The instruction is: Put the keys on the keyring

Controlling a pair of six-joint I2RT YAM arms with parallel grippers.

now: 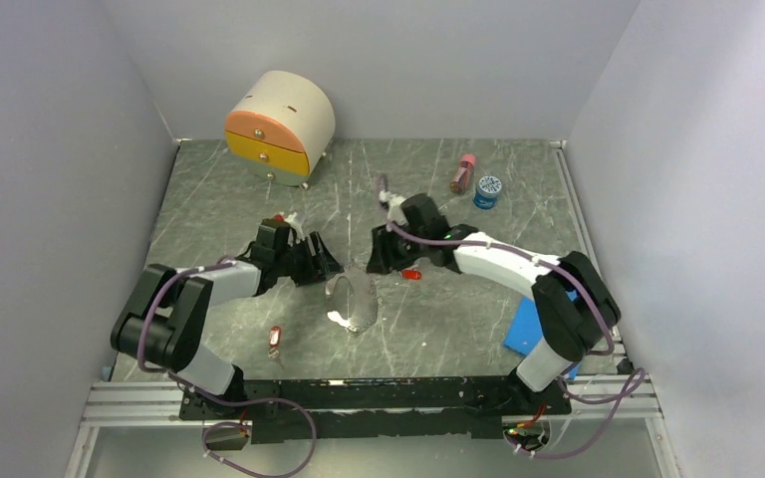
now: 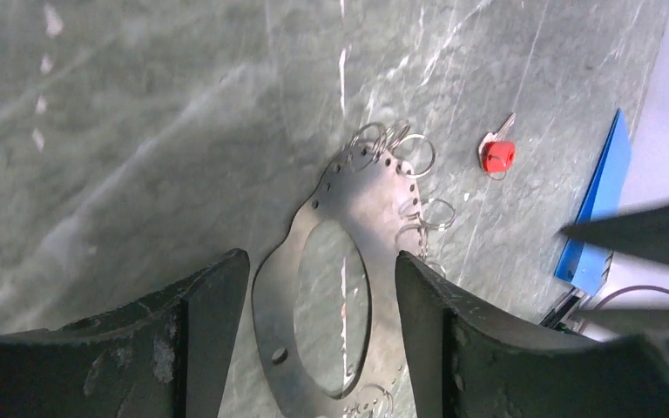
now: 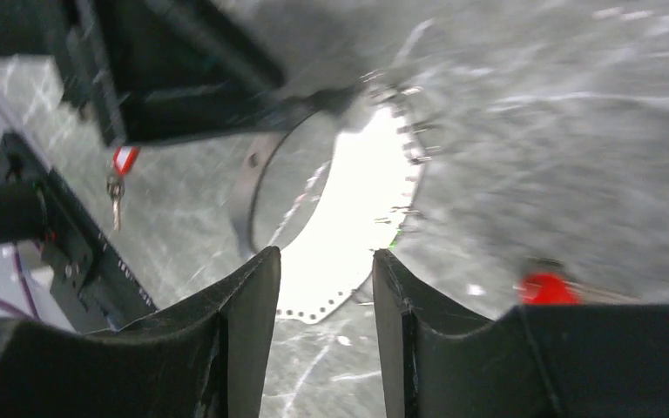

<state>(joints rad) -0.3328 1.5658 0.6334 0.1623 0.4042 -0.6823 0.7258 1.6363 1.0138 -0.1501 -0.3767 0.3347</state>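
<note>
Pale walls close in a grey marbled tabletop (image 1: pixel 219 189). At its middle lies the keyring (image 2: pixel 361 196), a flat metal oval with small split rings (image 2: pixel 418 157) hung round its rim.

As I judge it, the task is barely begun. Every split ring I can see is bare, and no red tag hangs from the keyring. A key (image 1: pixel 411 272) lies loose just right of the keyring. A second key (image 1: pixel 275 339) lies left of it, toward the arm bases. A red speck beyond the keyring's left side may be a third, but it is too small to tell. So all the keys have yet to go on.

The left gripper (image 2: pixel 320 261) hovers at the keyring's left edge with its jaws wide and nothing clasped. Whether it touches the rim I cannot tell. The right gripper (image 3: pixel 324 254) is at the keyring's right edge, jaws narrower but apart and empty.

The two grippers crowd the keyring from both sides, and the right one hangs close over the nearer key. A drawer box (image 1: pixel 279 129), a bottle (image 1: pixel 463 172), a jar (image 1: pixel 488 189) and a blue board (image 1: pixel 526 324) are all well away from the keyring and block nothing.
</note>
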